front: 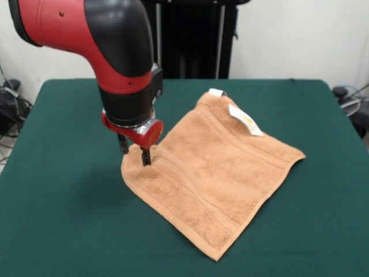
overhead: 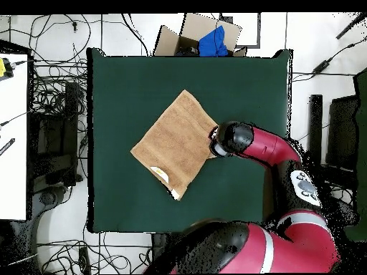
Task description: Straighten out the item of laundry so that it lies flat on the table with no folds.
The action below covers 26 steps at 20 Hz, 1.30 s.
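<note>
Gripper [front: 134, 151]: set low at the towel's left corner in the front view; fingers wide open, one on the cloth, one just off its edge; a pinch cannot be confirmed.
Towel [front: 213, 170]: lies right of the gripper as a diamond, near table centre.
Tag corner: raised at the far side.
Table [front: 57, 202]: ample bare felt all round.

Peach towel [front: 213, 173] lies spread diamond-wise on green table [front: 57, 219], tag [front: 245, 121] up.

Arm body, as I see it on my feeds

My arm [front: 109, 43] has glossy red shells, black rounded joint housings, a small screw on the red collar, and a silver wrist ring.
</note>
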Tool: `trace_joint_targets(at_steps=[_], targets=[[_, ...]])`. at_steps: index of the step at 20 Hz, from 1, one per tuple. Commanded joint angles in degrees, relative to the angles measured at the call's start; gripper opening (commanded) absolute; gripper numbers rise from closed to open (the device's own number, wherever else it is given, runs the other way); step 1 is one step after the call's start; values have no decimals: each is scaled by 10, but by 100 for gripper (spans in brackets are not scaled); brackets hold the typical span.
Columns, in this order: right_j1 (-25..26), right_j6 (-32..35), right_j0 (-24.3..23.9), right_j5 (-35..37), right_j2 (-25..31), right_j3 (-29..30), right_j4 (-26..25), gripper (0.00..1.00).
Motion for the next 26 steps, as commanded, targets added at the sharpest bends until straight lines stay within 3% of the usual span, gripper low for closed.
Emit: trace_joint_targets(at_steps=[1, 18, 19, 26], targets=[[21, 32, 30, -32, 0, -20, -34, 100], [54, -1, 7, -44, 16, -43, -40, 100], [54, -4, 4, -44, 18, -43, -40, 0], [56, -19, -3, -34, 25, -51, -42, 0]])
